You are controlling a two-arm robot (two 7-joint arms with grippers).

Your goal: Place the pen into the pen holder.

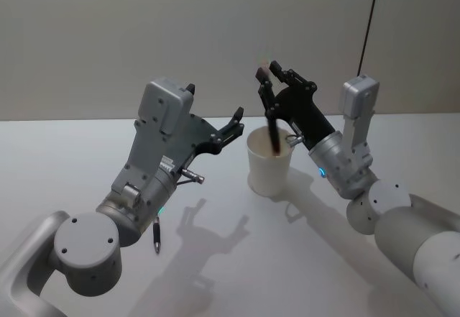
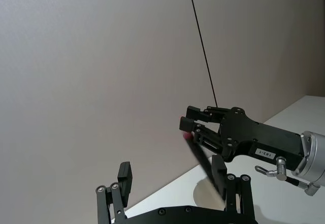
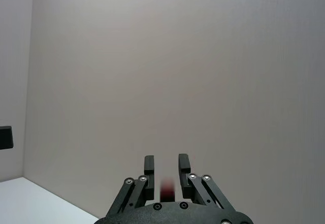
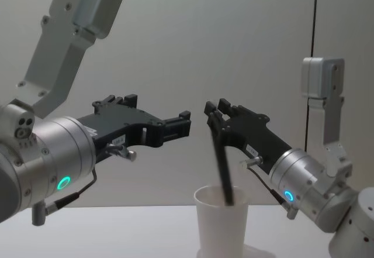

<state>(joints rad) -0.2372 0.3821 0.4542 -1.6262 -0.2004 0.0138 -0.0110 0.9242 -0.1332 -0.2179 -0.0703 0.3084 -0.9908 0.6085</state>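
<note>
The pen [image 1: 272,126] is a dark stick with a red top end. It stands tilted, with its lower end inside the pen holder [image 1: 268,167], a white paper cup at the table's middle. My right gripper [image 1: 267,72] hangs above the cup with the pen's top between its fingers. In the right wrist view the red end [image 3: 166,189] has a gap on each side, so the gripper [image 3: 166,164] is open. The chest view shows the pen [image 4: 222,167] slanting into the cup [image 4: 221,226]. My left gripper [image 1: 233,125] is open and empty, raised left of the cup.
A second dark pen [image 1: 157,235] lies on the white table [image 1: 237,259] under my left arm. A grey wall stands behind the table, with a thin black cable [image 1: 368,29] running down it at the right.
</note>
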